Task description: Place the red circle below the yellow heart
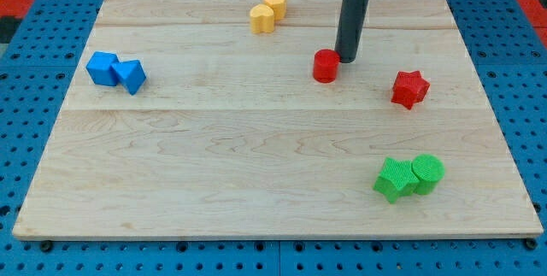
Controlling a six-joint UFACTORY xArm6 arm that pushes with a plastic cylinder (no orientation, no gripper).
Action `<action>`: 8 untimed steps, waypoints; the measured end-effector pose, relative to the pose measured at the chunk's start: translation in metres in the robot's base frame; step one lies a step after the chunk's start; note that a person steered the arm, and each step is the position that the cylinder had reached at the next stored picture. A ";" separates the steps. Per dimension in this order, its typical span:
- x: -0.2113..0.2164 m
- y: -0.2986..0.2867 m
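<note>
The red circle is a short red cylinder on the wooden board, right of centre near the view's top. My tip stands right beside it, at its upper right edge, touching or nearly touching. Two yellow blocks sit close together at the view's top centre, one lower left and one upper right. The lower left one is the heart. The red circle lies below and to the right of them.
A red star lies to the right of the red circle. Two blue blocks sit together at the left. Two green blocks sit together at the lower right. The wooden board rests on a blue pegboard.
</note>
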State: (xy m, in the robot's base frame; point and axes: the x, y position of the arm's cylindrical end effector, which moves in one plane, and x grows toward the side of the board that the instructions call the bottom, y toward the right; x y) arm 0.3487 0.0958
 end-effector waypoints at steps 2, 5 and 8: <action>0.010 -0.017; 0.046 -0.011; 0.025 -0.066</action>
